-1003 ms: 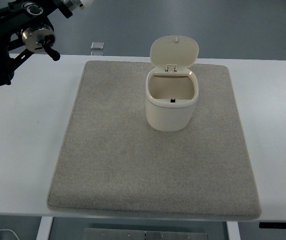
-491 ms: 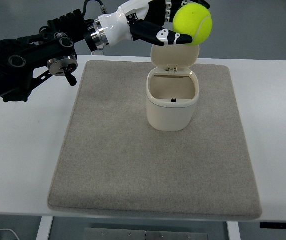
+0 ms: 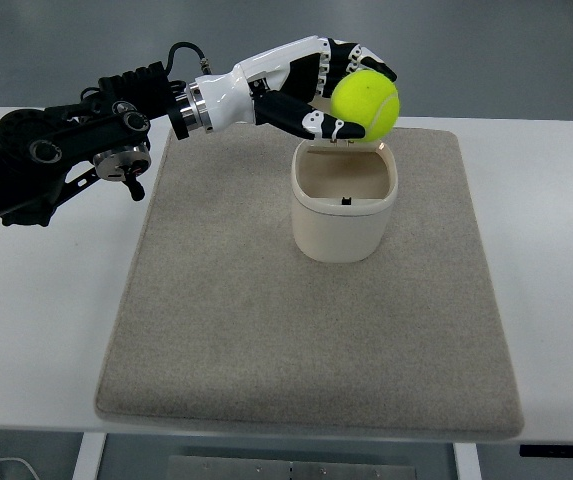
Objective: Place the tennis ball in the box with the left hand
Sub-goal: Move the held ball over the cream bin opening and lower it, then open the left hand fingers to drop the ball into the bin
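Observation:
A yellow-green tennis ball (image 3: 366,103) sits in my left hand (image 3: 338,92), whose white and black fingers are curled around it. The hand hovers over the far rim of a cream box (image 3: 344,208) standing on a grey mat (image 3: 306,330). The box's top is open and its inside looks empty. The ball and hand hide most of the raised lid behind the box. My left arm (image 3: 76,150) reaches in from the left edge. No right arm shows.
The mat lies on a white table (image 3: 36,300) whose far edge runs just behind the box. Grey floor lies beyond the table.
The left arm swung in from the upper left corner carrying the ball. In the last half second the ball came lower and slightly left, closer to the box's opening.

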### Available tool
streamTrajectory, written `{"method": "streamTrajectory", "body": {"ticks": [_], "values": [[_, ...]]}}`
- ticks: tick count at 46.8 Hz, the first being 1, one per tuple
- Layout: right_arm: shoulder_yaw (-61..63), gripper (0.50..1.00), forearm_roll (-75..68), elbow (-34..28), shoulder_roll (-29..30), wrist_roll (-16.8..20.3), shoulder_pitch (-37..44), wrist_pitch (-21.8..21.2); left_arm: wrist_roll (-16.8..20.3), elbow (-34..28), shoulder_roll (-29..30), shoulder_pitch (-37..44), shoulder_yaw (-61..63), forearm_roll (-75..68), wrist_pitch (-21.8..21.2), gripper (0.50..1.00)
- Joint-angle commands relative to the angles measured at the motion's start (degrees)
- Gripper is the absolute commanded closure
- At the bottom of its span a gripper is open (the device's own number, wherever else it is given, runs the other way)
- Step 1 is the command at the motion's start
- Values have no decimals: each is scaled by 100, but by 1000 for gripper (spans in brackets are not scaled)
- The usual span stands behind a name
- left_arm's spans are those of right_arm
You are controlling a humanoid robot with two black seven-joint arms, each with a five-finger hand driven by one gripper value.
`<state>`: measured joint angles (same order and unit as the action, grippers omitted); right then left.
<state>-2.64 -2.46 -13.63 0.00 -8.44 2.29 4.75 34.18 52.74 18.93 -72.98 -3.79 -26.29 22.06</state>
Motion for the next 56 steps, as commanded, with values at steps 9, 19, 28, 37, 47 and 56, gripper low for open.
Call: {"method": "streamTrajectory", "body": {"ticks": [9, 19, 28, 37, 47, 56], "values": [[0, 562, 0, 1, 0, 0, 0, 0, 1, -211, 67, 3, 177, 1, 35, 883], [0, 562, 0, 1, 0, 0, 0, 0, 1, -185, 58, 99, 291, -105, 35, 881], [0, 562, 0, 1, 0, 0, 0, 0, 1, -185, 76, 152, 414, -166, 35, 879], [0, 562, 0, -8, 0, 0, 0, 0, 1, -229, 164, 161, 423, -192, 35, 879], [0, 562, 0, 1, 0, 0, 0, 0, -8, -229, 190, 161, 423, -210, 18, 860], [0, 562, 0, 1, 0, 0, 0, 0, -8, -202, 190, 161, 415, -210, 0, 607]]}}
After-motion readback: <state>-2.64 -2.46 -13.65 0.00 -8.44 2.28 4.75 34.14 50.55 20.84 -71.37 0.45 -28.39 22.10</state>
